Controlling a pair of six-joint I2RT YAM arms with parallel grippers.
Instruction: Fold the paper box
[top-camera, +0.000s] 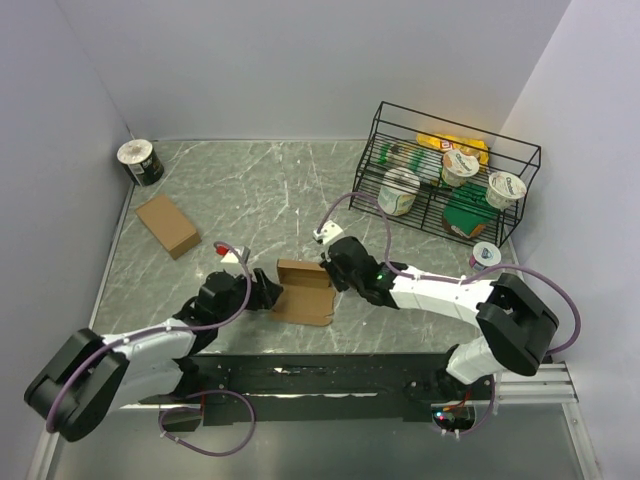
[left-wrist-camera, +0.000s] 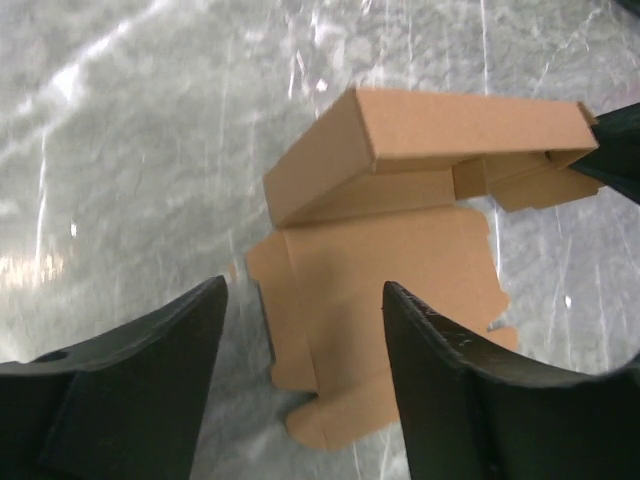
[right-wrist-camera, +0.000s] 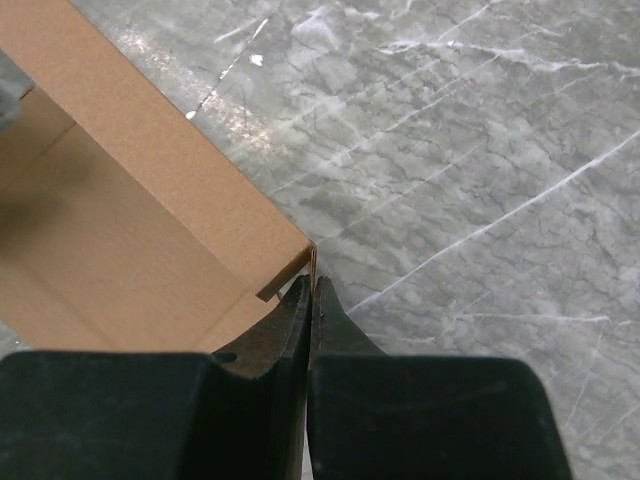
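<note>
A: Where is the box (top-camera: 305, 292)?
B: By the near edge of the table (top-camera: 250, 190), about its middle, between the two arms. It is half made: the far wall stands up and the flat flap lies down.
A: The left gripper (left-wrist-camera: 300, 290)?
B: Wide open, with nothing in it. It is at the box's left side, and the flap lies just before its jaws.
A: The right gripper (right-wrist-camera: 311, 285)?
B: Closed. It seems to pinch the wall's far right corner.
A: Which arm folds?
B: I think the left, because it is nearer to the flap. The wall's long axis runs left to right.
</note>
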